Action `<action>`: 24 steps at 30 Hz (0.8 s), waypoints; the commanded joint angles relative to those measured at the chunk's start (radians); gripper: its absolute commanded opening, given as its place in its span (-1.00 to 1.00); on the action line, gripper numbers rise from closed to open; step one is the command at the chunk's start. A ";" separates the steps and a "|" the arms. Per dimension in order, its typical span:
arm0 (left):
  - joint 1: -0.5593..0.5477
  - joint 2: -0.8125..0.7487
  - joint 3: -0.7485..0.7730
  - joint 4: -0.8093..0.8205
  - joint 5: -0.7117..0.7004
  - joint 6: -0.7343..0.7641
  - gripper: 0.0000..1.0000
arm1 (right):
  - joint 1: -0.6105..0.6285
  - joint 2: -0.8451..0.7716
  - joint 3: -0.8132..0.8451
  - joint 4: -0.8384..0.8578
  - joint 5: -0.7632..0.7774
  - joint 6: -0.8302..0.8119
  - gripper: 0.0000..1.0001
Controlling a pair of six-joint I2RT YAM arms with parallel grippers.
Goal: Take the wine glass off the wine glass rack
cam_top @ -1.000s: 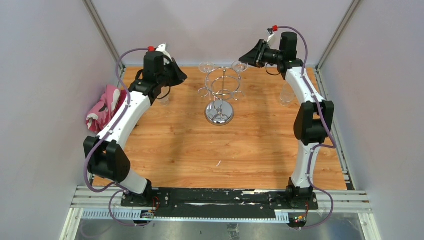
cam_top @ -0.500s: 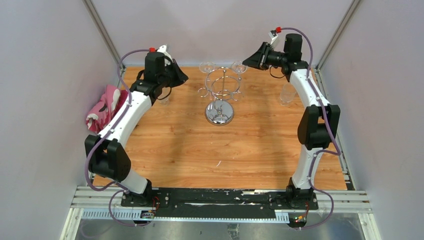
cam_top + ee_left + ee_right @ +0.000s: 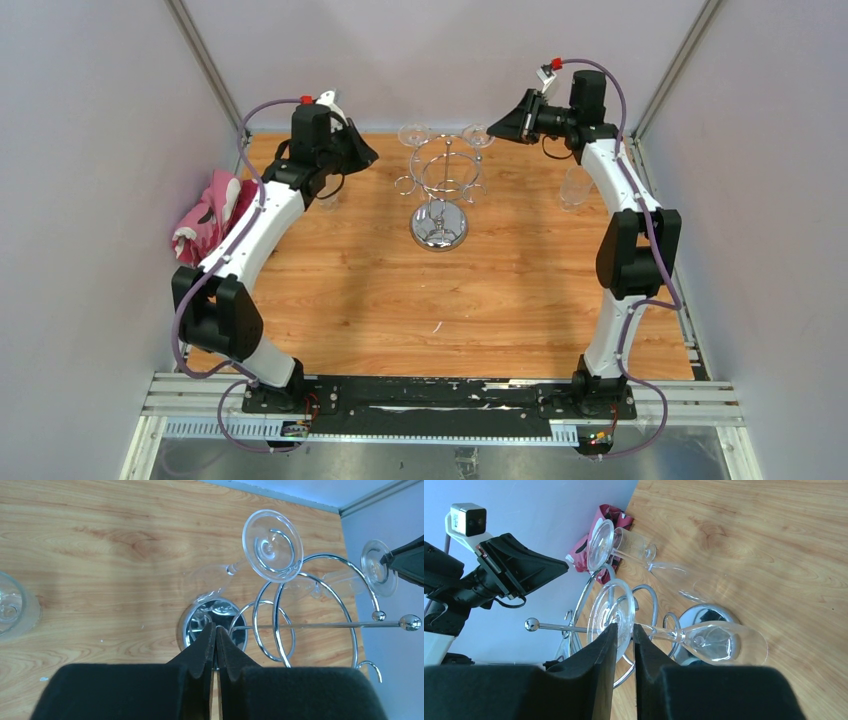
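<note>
The chrome wine glass rack (image 3: 445,190) stands at the back middle of the table, with two clear glasses hanging upside down from its top ring. My right gripper (image 3: 503,124) is at the foot of the right wine glass (image 3: 478,133). In the right wrist view its fingers (image 3: 625,627) are part open around the rim of that foot, and the bowl (image 3: 719,642) hangs over the rack's mirror base. The left glass (image 3: 412,133) hangs free. My left gripper (image 3: 366,154) is shut and empty, left of the rack and apart from it; its tips (image 3: 216,627) point at the rack base (image 3: 212,625).
A pink cloth (image 3: 210,215) lies at the left table edge. One clear glass (image 3: 325,198) stands under the left arm and another (image 3: 572,188) stands near the right arm. The booth walls are close behind the rack.
The right wrist has shifted a little to the right and toward the front, while its fingertips stay at the right glass's foot. The glasses, the rack and the left arm have hardly moved.
</note>
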 commanded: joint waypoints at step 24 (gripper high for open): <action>-0.005 0.034 0.004 0.028 0.034 -0.013 -0.86 | -0.006 0.111 0.185 -0.099 -0.147 -0.035 -0.55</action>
